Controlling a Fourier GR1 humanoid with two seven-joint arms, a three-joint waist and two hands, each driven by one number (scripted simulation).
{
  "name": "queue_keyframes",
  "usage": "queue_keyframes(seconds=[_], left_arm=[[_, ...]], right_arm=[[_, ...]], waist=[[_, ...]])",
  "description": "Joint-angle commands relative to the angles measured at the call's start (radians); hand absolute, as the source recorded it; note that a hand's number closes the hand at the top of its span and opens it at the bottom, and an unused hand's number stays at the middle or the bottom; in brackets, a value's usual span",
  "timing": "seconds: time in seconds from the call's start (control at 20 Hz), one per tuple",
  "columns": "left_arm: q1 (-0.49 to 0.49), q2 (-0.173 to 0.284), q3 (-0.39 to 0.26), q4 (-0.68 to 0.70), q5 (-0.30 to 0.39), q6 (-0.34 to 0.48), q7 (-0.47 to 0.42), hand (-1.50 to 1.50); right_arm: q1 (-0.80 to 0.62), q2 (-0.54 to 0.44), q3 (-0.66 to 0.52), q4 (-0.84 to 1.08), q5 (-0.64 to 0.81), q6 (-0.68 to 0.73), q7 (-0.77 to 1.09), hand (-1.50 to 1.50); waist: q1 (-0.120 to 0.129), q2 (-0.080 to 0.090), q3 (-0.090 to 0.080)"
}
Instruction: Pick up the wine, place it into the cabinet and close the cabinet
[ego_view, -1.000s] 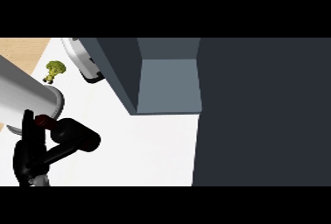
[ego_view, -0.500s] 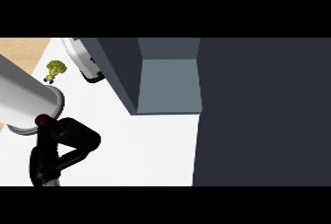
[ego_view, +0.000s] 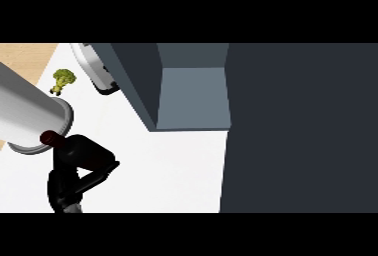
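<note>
Wine bottle (ego_view: 53, 137), dark and not yet enclosed within the curling fingers (ego_view: 100, 167) of the left hand (ego_view: 81, 160), is staying where it was, pickup still to come.

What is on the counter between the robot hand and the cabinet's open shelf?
Nothing. In the head view, only bare white counter lies between the left robot hand, reaching for the wine bottle, and the cabinet.
</note>
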Motion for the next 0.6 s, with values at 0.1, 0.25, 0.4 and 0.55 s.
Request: queue_keyframes(seconds=[0.1, 0.25, 0.4, 0.55], left_arm=[[-0.052, -0.014, 0.046, 0.071, 0.103, -0.031, -0.072, -1.5], [-0.061, -0.009, 0.1, 0.123, 0.161, -0.098, -0.132, -1.5], [-0.069, -0.014, 0.034, 0.132, 0.184, -0.079, -0.136, -1.5], [-0.178, 0.014, 0.095, 0.241, 0.198, -0.105, -0.144, -1.5]], right_arm=[[0.078, -0.017, -0.013, -0.242, -0.077, -0.002, 0.081, -1.5], [0.085, -0.014, 0.015, -0.248, -0.066, 0.0, 0.077, -1.5], [0.114, -0.012, -0.01, -0.253, -0.098, 0.002, 0.059, -1.5], [0.042, -0.011, -0.051, -0.19, -0.109, 0.005, 0.069, -1.5]], waist=[[0.0, -0.001, 0.0], [-0.001, -0.001, 0.0], [-0.003, -0.002, 0.001], [0.002, 0.003, 0.0]])
